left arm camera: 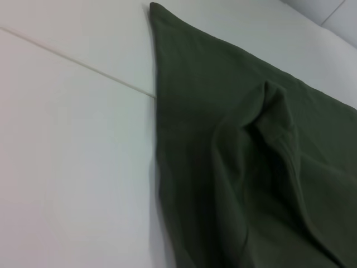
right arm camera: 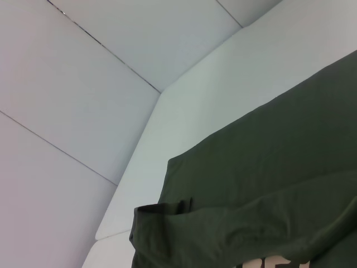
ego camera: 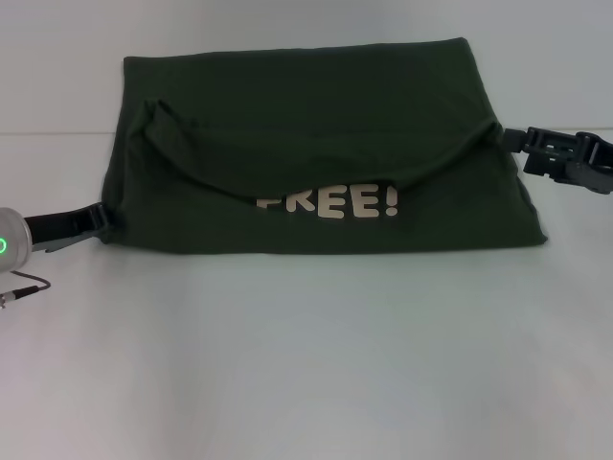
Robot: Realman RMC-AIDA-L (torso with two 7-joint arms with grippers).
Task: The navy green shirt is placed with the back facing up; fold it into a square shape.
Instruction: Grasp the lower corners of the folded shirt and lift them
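**Two end effectors at the edges of a half-folded shirt**

Our left end effector [ego camera: 103,218] sits low at the near left corner of the navy green shirt [ego camera: 316,134], its dark tip right against the cloth where the hem meets the tabletop [ego camera: 306,364]; we cannot tell from any view whether its fingers are parted or pinched on the fabric. Behind it, the silver wrist with a green light [ego camera: 3,245] reaches in from the left edge of the head view, and a thin cable [ego camera: 24,287] lies on the white surface just beside it.

Our right end effector [ego camera: 512,140] meets the shirt at its right side, where a fold line runs into the edge. The black body trails off to the right, and again we cannot tell how wide it stands or whether it has hold of the cloth.

Between the two, the shirt lies spread across the middle of the tabletop as a wide, roughly rectangular shape. A layer of cloth droops over it in a shallow curve from side to side, and below that curve the white letters [ego camera: 330,202] show, the first one partly covered. In the left wrist view the shirt's edge [left arm camera: 159,139] runs straight along the white surface with a raised crease [left arm camera: 268,117] beside it. The right wrist view shows a tucked sleeve hem [right arm camera: 162,211] and the tops of the letters [right arm camera: 276,261].
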